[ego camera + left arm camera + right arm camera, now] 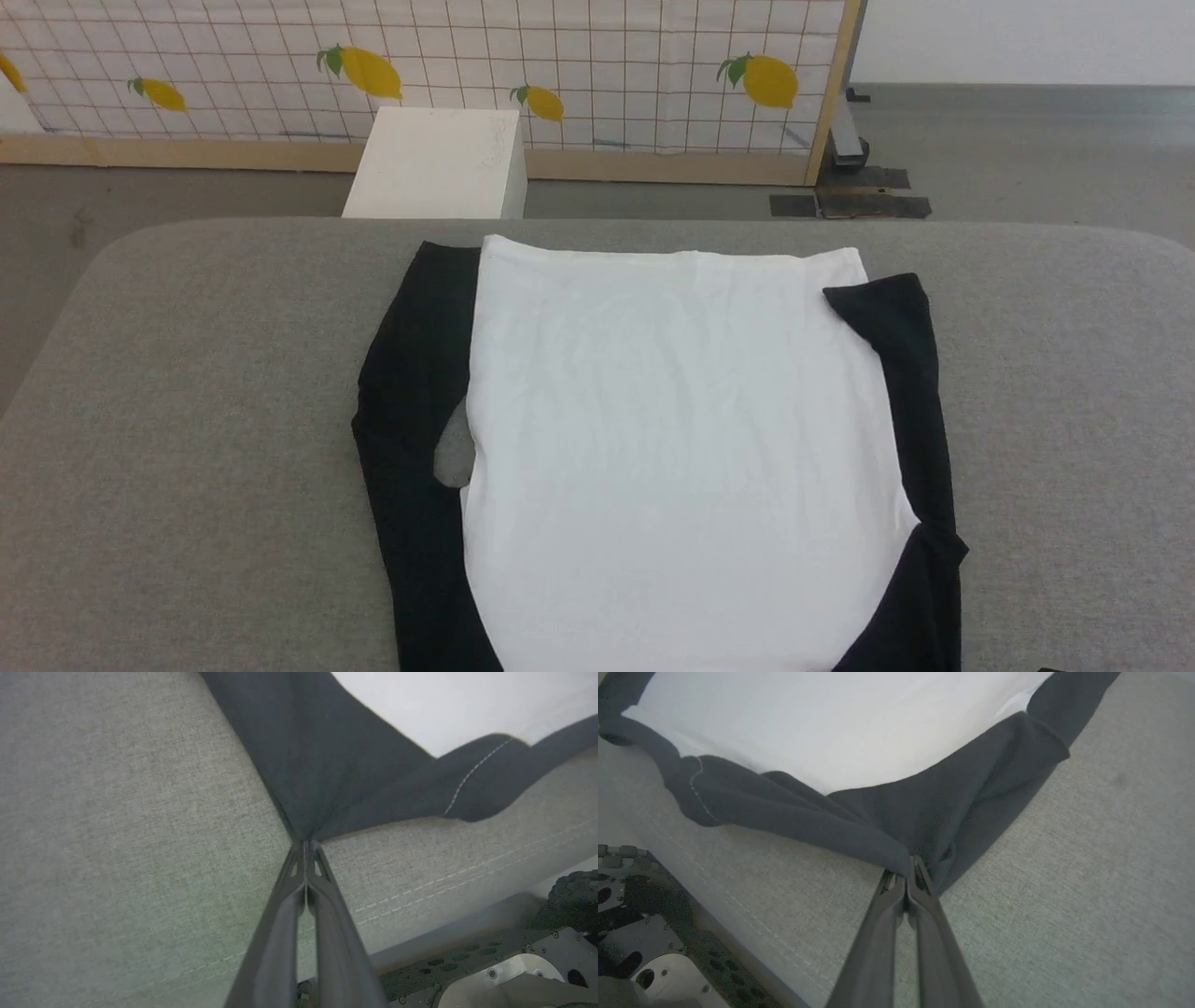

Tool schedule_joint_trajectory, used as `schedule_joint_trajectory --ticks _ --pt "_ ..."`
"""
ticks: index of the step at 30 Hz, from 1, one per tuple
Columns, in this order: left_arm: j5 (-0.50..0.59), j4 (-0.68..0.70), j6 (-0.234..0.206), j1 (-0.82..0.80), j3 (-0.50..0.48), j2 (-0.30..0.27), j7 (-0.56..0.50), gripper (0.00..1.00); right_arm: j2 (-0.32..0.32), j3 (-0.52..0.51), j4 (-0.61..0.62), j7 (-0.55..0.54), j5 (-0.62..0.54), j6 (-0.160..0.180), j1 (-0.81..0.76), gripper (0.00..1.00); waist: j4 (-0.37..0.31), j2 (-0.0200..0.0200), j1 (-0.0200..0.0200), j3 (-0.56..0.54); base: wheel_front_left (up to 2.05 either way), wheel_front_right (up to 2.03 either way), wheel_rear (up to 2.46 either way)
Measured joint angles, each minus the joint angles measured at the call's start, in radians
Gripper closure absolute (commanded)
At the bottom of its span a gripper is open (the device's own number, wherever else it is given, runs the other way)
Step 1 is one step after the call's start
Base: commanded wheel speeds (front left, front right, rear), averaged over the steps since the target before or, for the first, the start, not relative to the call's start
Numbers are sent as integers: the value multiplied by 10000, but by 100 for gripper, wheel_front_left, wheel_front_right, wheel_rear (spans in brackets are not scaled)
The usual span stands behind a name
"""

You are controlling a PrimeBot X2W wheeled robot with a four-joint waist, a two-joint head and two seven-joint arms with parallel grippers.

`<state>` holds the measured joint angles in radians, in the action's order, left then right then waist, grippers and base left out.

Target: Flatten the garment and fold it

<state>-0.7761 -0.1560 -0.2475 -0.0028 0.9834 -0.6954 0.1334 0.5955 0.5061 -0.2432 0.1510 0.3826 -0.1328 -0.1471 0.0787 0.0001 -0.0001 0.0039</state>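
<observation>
A white garment [681,448] with black sleeves lies spread on a grey upholstered surface [187,420], filling the centre and lower half of the head view. Its white body faces up, lightly creased. One black sleeve [411,420] runs down its left side and the other [920,401] down its right. A small patch of grey shows between the left-side sleeve and the white panel.

In the left wrist view, the left gripper [306,843] has its two dark fingers pressed together at mid-frame. They pinch a corner of black cloth that fans out toward the top of the frame. A pale stitch line [472,777] crosses a fold of black fabric at the upper right, with white cloth above it.

In the right wrist view, the right gripper [911,861] is likewise clamped tight, its fingertips biting a bunched fold of black fabric just below centre. The white panel stretches across the upper frame.

Parts of the robot's perforated metal base [467,956] show in the lower right of the left wrist view.

Beyond the surface, at the top of the head view, a white box [439,163] stands on the grey floor [1027,159] before a lemon-printed grid screen [597,65].
</observation>
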Motion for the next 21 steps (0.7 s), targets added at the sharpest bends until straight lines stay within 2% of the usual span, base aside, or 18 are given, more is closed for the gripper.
schedule_joint_trajectory --ticks 2,3,4,11,16,17,21 --pt "-12 -71 0 -1 -29 84 81 100 -128 71 -121 -21 61 0 11 100 37 0 0 34 0 0 0" --pt "-46 -94 0 -1 -46 111 134 24 -163 79 -148 -12 77 0 24 77 52 0 0 32 0 0 0" --pt "-65 -121 -8 1 -117 159 276 0 -211 29 -171 23 75 0 36 0 69 0 0 22 0 0 0" --pt "-19 552 -573 -13 -732 123 825 0 -378 -861 598 163 77 4 246 0 96 0 0 -299 0 0 0" --pt "215 1486 -1097 -310 -1580 -508 1068 0 -451 -1929 1812 56 -207 4 240 0 52 0 0 -507 0 0 0" --pt "477 1639 -1208 -789 -2090 -888 1106 0 -665 -2610 2562 -35 -437 4 236 0 -37 0 1 -476 0 0 0" --pt "646 1559 -1085 -2005 -2828 -984 1162 0 -1383 -3791 3386 79 -771 4 242 0 -144 0 0 -213 0 0 0"
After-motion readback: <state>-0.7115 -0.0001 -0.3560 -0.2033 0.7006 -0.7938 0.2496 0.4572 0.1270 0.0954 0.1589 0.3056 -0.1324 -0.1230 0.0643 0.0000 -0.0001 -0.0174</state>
